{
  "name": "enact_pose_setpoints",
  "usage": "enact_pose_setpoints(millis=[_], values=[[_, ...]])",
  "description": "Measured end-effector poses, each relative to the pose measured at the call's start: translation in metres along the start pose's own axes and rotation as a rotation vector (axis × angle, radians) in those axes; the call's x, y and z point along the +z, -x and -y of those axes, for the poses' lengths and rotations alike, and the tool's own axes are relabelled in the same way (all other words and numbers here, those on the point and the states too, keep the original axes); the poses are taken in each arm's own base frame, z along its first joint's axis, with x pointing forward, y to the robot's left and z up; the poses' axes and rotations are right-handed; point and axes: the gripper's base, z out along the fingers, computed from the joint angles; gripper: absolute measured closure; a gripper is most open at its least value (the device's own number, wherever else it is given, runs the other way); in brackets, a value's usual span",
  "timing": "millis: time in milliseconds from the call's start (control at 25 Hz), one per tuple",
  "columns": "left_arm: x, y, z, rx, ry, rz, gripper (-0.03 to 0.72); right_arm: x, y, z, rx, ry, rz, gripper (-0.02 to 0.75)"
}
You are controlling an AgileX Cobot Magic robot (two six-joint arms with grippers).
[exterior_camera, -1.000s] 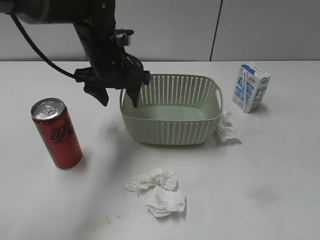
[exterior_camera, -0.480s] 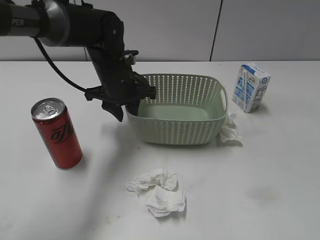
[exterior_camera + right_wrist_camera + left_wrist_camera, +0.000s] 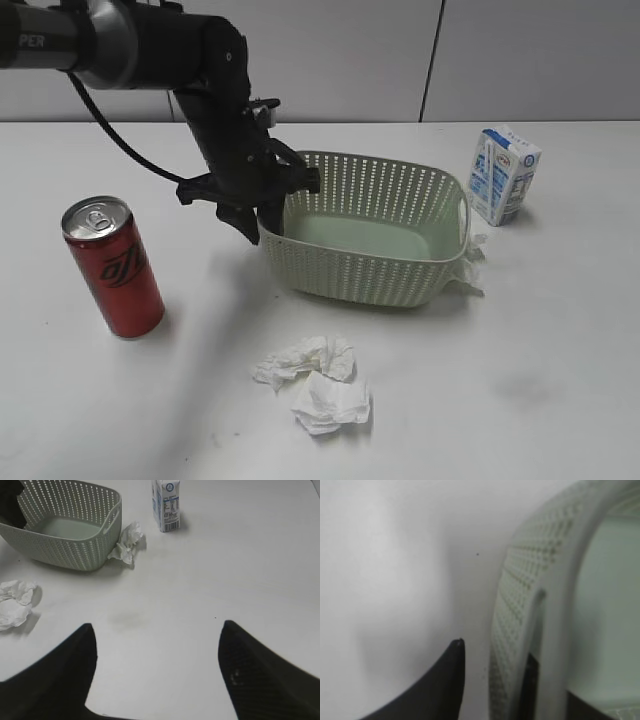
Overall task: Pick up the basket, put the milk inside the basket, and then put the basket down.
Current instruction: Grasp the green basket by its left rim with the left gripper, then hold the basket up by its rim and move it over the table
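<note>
**Gripping basket by left end wall — milk pending**

Gripping: left gripper [image 3: 262, 222] clamped on basket [image 3: 365, 232], one finger outside the left end wall, the other inside, wall pinched between the jaws; confirmed in left wrist view, dark finger [image 3: 447, 680] outside the perforated wall [image 3: 512, 645], second finger just inside.

Basket: pale green, slotted; resting on tabletop [image 3: 520, 380]. Long axis running left to right, toward the milk. Interior bare.

Milk [image 3: 502, 175]: white and blue carton, upright, just beyond basket's right end, slightly behind it, apart from the rim. Also visible in right wrist view [image 3: 165, 504], right of basket's far handle.

Right gripper [image 3: 157, 672]: jaws spread wide, nothing held, high over tabletop, well in front of basket; milk ahead of it and slightly left. Judged nearer arm for the carton, left arm being occupied.

Left arm pose: reaching in from upper left, forearm angled down, wrist at basket's left end.

Other items: red can [image 3: 112, 265] well left of basket; crumpled tissue [image 3: 315, 385] in front of basket; smaller tissue [image 3: 468, 268] touching basket's right end.
</note>
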Motion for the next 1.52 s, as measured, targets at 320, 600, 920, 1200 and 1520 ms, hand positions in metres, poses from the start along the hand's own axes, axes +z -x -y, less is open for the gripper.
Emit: enact_pose_setpoints(millis=[320,600,920,1200,1520], values=[[-0.06,0.0,-0.003,-0.012,-0.01,0.069,0.472,0.0,0.0,0.0,0.0,0.0,0.0,0.166],[-0.106,0.0,-0.013,-0.038,-0.037,0.144,0.472,0.0,0.0,0.0,0.0,0.0,0.0,0.166],[-0.131,-0.001,-0.032,-0.111,-0.066,0.114,0.472,0.0,0.0,0.0,0.0,0.0,0.0,0.166],[-0.132,-0.004,-0.021,-0.133,-0.195,0.077,0.472,0.0,0.0,0.0,0.0,0.0,0.0,0.166],[-0.116,-0.034,-0.028,-0.215,-0.21,0.111,0.472,0.0,0.0,0.0,0.0,-0.001,0.0,0.166]])
